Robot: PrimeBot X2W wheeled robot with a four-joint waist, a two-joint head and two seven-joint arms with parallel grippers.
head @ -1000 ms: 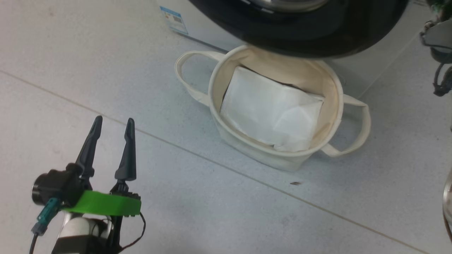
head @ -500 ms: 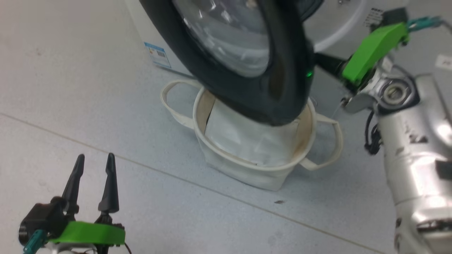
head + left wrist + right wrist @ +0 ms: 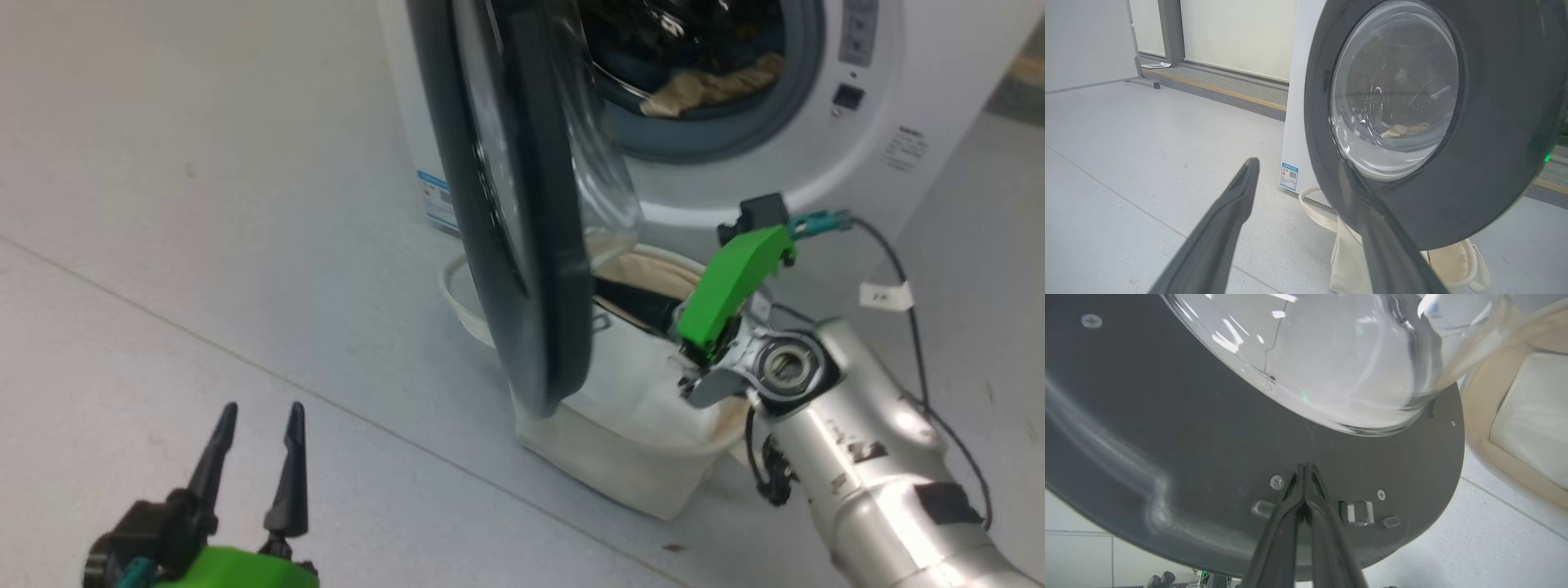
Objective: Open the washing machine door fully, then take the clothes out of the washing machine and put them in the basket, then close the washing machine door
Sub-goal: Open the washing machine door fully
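Note:
The washing machine (image 3: 816,163) stands at the top right with its washing machine door (image 3: 522,204) swung out and seen edge-on. The door's black rim and glass bowl (image 3: 1396,90) face the left wrist view. A tan cloth lies in the drum. The cream basket (image 3: 637,457) sits on the floor below the door. My right gripper (image 3: 608,292) is shut, holding nothing, its tips (image 3: 1305,467) against the door's black inner face below the glass (image 3: 1331,355). My left gripper (image 3: 253,416) hangs open at the lower left, apart from the door (image 3: 1298,163).
A plain white folded sheet (image 3: 1535,416) lies inside the basket (image 3: 1482,449). A blue label (image 3: 1289,176) is stuck on the machine's side. My silver right forearm (image 3: 865,457) crosses beside the basket. Grey floor tiles (image 3: 204,204) spread to the left.
The head camera has tilted up, bringing the drum into view. The door has swung further out to edge-on, with my shut right gripper behind it. My left gripper stays open.

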